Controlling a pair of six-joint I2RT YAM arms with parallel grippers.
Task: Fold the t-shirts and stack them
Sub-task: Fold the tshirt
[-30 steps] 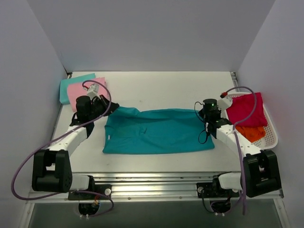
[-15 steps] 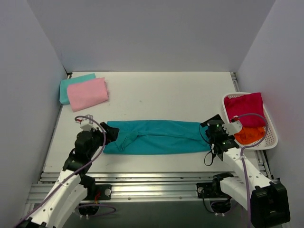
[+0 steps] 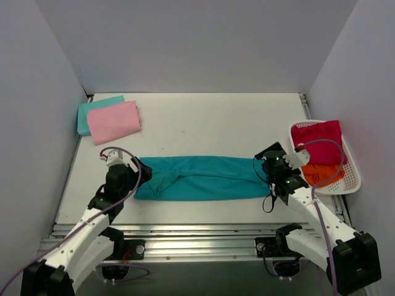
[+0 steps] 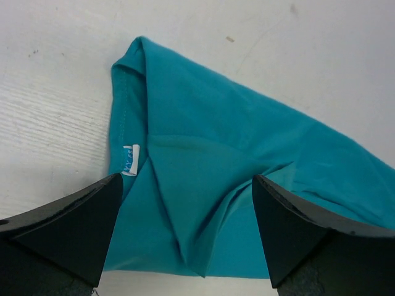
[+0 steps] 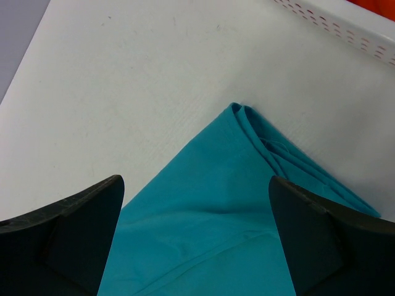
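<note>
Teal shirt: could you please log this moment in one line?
teal shirt: long folded strip | left tool: open at its end | right tool: open at other end

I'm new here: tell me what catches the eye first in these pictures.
A deep teal cloth t-shirt, folded into a long band, lies across the middle of the white table, with the left gripper and right gripper open at its ends. At the far left corner a folded pink cloth t-shirt lies on a pale aqua one; at the right a white plastic lattice basket holds a crimson shirt and an orange shirt.
</note>
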